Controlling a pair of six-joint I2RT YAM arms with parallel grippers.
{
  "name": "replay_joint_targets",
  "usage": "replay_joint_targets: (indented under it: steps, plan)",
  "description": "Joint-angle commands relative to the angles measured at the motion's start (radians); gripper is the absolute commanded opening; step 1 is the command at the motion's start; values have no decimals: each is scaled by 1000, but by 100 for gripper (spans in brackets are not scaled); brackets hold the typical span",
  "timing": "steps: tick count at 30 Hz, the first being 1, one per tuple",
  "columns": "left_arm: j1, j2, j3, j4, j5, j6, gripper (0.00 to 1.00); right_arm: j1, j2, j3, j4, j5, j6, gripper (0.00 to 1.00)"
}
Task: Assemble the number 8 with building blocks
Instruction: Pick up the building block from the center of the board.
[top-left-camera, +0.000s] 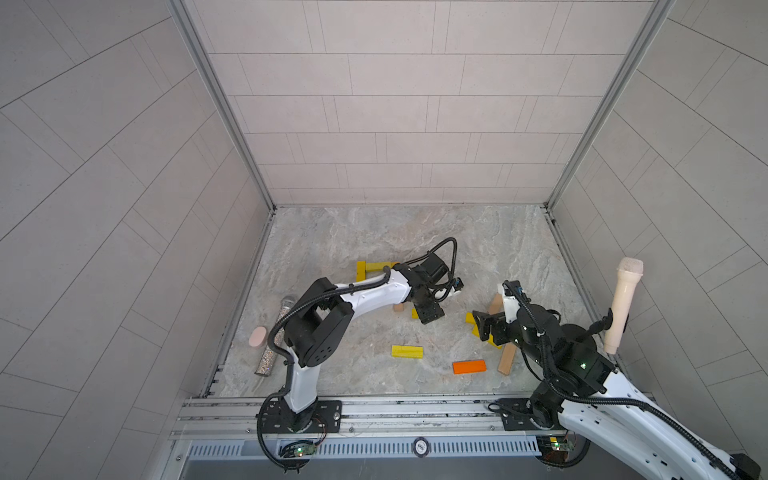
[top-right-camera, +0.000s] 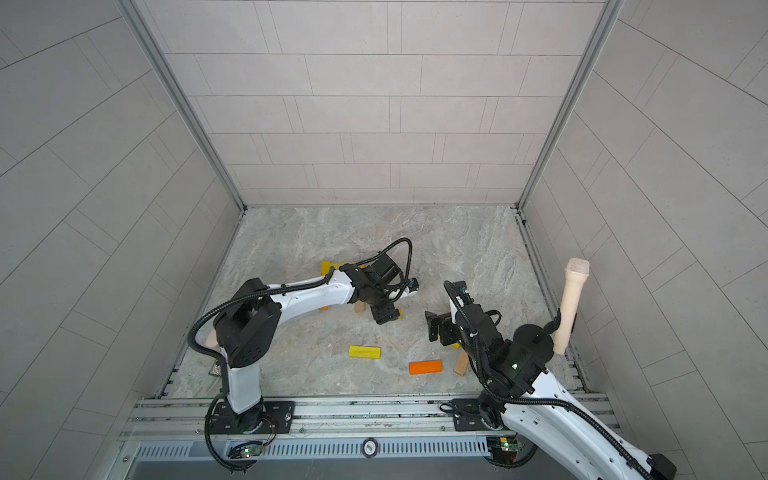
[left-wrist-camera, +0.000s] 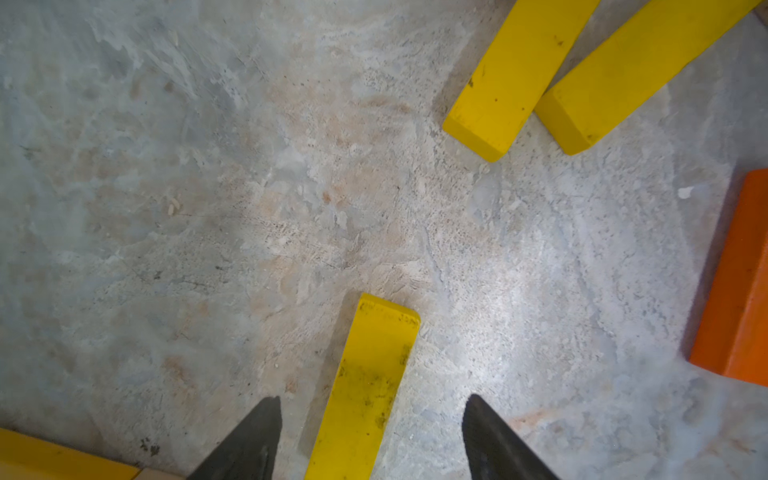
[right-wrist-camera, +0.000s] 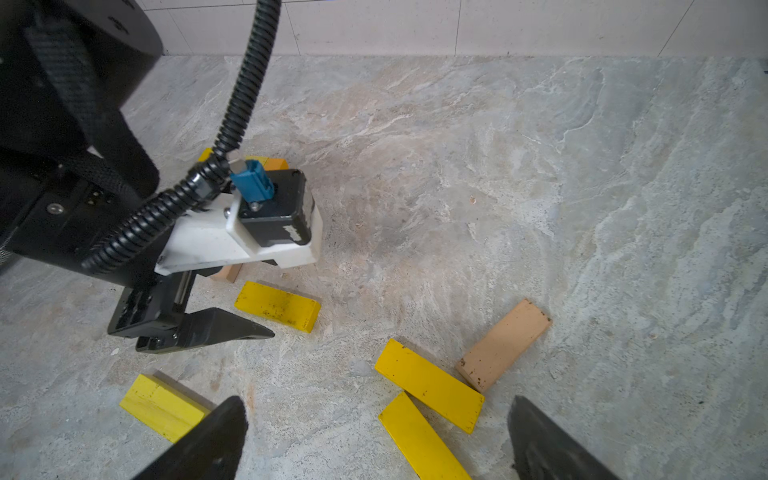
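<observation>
Left jaws astride yellow block (left-wrist-camera: 365, 386)

Bright, even, diffuse overhead light. Both top views: faint soft shadows under arms on grey marbled bench (top-left-camera: 374, 237); wall tile lines bow toward frame edges, wide-angle distortion. Left wrist view: pale bright patch on bench, corners dimmer; black tapered fingertips (left-wrist-camera: 249, 444) soft-focus; scuffed yellow flat wooden bar (left-wrist-camera: 370, 374) sharp, narrow shadow along one long side. Right wrist view: near fingertips blurred, bench grain crisp.
</observation>
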Motion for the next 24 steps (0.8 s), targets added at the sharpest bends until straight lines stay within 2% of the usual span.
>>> replay_joint_targets:
  steps: [1,17,24]
  plan:
    - [-7,29,40,-83,-17,61,69,-1,-8,-9,-16,-2,-2,99]
    - [-7,109,91,-139,-46,104,56,-3,-5,-10,-13,4,-3,100]
    - [-17,127,110,-138,-55,108,47,-3,-5,-10,-13,-2,-6,99]
